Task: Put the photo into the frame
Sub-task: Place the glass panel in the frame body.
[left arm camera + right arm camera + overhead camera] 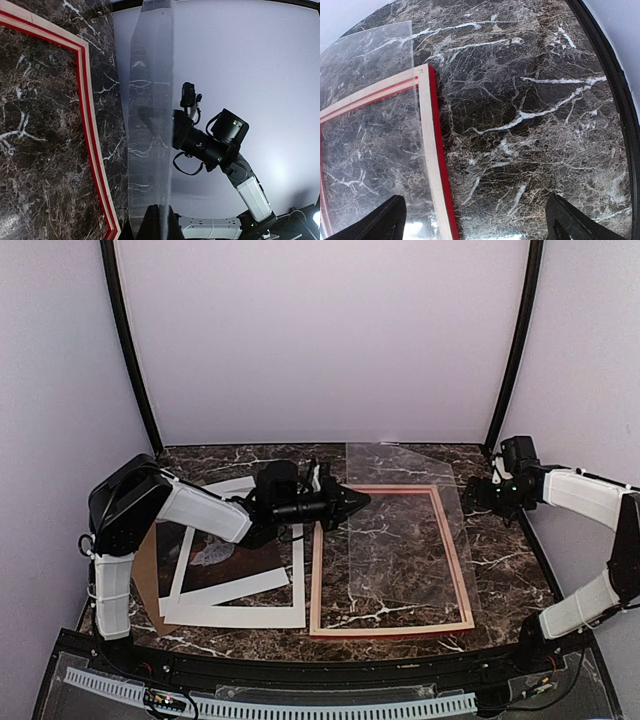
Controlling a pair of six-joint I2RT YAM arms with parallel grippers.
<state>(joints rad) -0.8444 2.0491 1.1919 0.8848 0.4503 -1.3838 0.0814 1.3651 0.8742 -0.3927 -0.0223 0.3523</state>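
Left hand (360, 501) tight on clear sheet (410, 530) edge

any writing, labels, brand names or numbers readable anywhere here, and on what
No readable text in any view.
frame: plain rails, no label.
photo: picture only, no caption showing.
clear sheet: blank.
small board on the near rail: too small to read.

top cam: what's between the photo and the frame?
The right border of the white mat. The top view shows it: the photo lies left of that strip, and the frame starts right beside it.
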